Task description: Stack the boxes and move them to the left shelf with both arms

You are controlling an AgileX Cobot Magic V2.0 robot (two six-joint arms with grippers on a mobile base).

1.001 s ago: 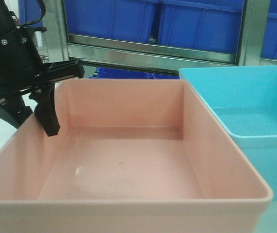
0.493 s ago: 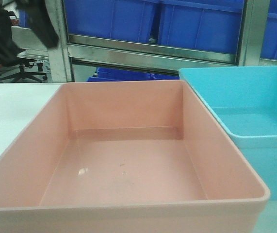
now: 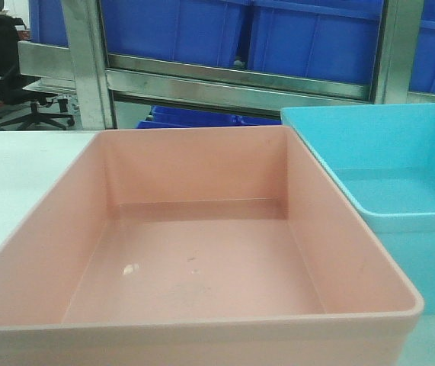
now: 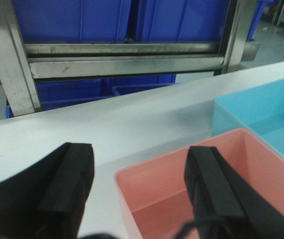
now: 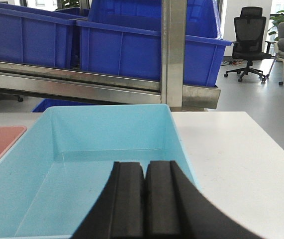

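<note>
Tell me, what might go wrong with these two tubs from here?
The pink tub and blue tub sit close side by side, so lifting one could drag the other.
The left tool is open over the pink tub's rounded corner; a grip there might slip or tilt it.
The right tool is shut above the blue tub and could bump it if lowered.

left tub (image 3: 194,164) just beside right tub (image 3: 400,145) | both on table (image 3: 11,168) | rack (image 3: 232,80) behind | bins (image 3: 316,38) in rack

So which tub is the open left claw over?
The pink tub; the left claw spans its corner, while the blue tub sits off to the right.
</note>
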